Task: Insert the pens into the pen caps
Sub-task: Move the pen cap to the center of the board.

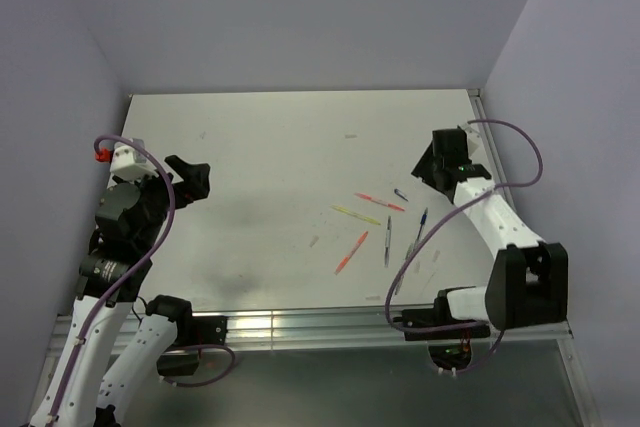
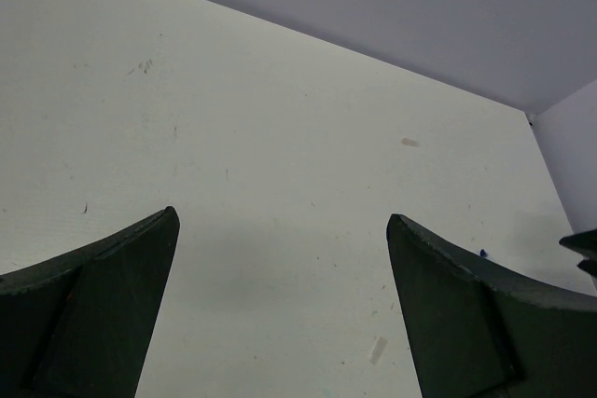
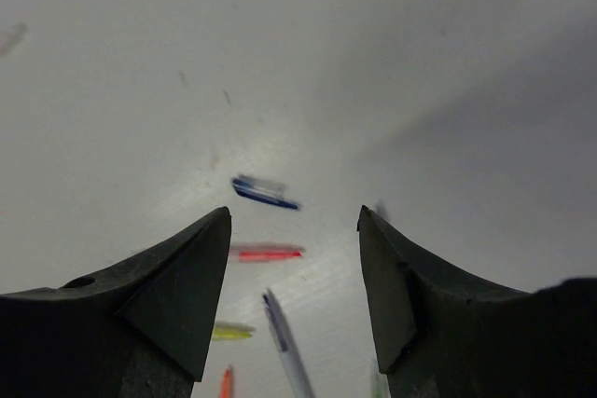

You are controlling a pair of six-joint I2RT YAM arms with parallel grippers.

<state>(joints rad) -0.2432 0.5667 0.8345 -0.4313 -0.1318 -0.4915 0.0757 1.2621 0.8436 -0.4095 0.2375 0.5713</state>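
Right wrist view: the black right gripper (image 3: 294, 221) is partly open and empty; a small dark blue pen cap (image 3: 266, 192) lies crosswise just ahead.

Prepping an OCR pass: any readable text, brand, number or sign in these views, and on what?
No text, brand, number or sign can be read in any view.
pens: too small in the top view and blurred in the right wrist view, so any print is unreadable.
table: only scuffs, no writing.

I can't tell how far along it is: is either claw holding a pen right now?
No: the left gripper and right gripper both stand open and empty, and the pens lie loose on the table.
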